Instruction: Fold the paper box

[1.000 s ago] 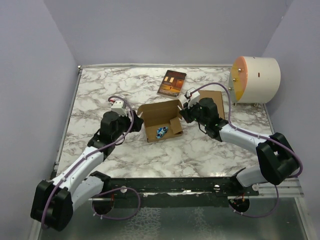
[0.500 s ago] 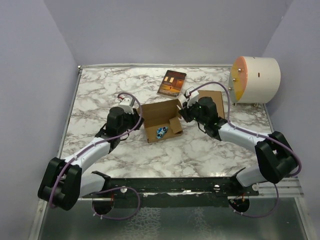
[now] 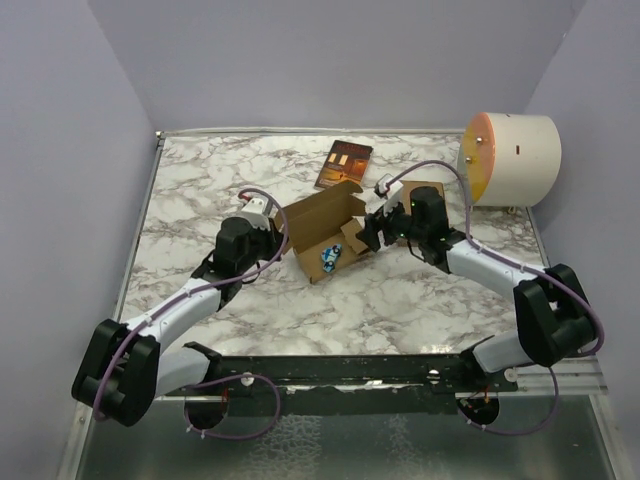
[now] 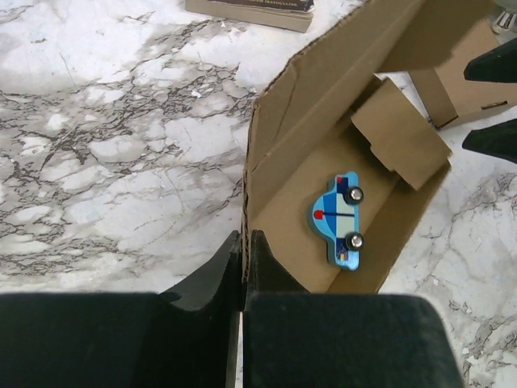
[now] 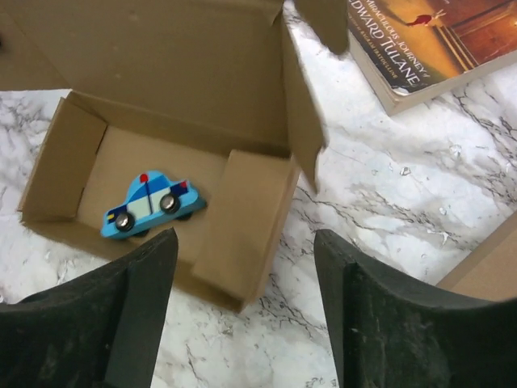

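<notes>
- Left claw (image 4: pixel 244 260) pinched tight on side wall of plain brown cardboard box (image 4: pixel 291 170); lid flap stands up.
- Right claw (image 5: pixel 242 238) spread wide over box's other end, gripping nothing.
- Box sits mid white marble worktop (image 3: pixel 200 180), btwn my two arms, w/ blue toy car (image 4: pixel 343 220) inside.

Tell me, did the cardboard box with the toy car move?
Yes. The paper box turned and shifted toward the far side: in the top view its open lid now nearly meets the book, where a gap lay between them before.
</notes>
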{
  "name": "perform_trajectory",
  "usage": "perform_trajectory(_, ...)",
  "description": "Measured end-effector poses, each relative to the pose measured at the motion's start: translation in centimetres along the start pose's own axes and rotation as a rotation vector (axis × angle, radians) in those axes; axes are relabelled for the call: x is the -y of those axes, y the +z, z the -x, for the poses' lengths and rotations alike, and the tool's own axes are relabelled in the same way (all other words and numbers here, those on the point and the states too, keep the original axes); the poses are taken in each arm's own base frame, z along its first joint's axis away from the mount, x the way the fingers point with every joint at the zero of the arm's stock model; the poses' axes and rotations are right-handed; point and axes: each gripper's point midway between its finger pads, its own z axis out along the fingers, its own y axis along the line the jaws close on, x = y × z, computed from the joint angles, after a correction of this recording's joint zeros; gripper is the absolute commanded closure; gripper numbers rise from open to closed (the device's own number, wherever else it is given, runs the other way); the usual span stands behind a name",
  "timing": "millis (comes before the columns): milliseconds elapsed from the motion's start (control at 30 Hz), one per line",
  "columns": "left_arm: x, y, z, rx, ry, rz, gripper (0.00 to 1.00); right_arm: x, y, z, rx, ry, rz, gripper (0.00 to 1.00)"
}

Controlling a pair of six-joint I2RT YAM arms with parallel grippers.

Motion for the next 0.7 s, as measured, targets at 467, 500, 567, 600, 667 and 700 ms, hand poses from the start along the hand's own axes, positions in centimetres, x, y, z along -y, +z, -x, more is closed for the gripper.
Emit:
perform_trajectory(467,2.0,-0.5,-0.4,0.024,0.049,0.005,1.00,0.7,1.5,-3.2,-0.113,-0.053,0.131,0.20)
perform_trajectory(500,1.9,-0.5,-0.4,0.023,0.049,0.005,1.00,0.9,1.6,-3.3,-0.120,-0.060,0.129,0.19)
perform_trajectory(567,1.9,-0.5,-0.4,0.023,0.051,0.005,1.00,1.2,1.8,-2.9,-0.117,-0.086,0.126,0.17)
perform_trajectory(600,1.9,-0.5,-0.5,0.021,0.053,0.005,1.00,1.3,1.8,-2.5,-0.111,-0.104,0.127,0.16)
perform_trajectory(667,1.9,-0.5,-0.6,0.017,0.057,0.006,1.00,1.6,1.9,-1.6,-0.095,-0.141,0.132,0.16)
perform_trajectory(700,1.9,-0.5,-0.6,0.013,0.060,0.006,1.00,1.8,1.9,-1.2,-0.087,-0.158,0.137,0.16)
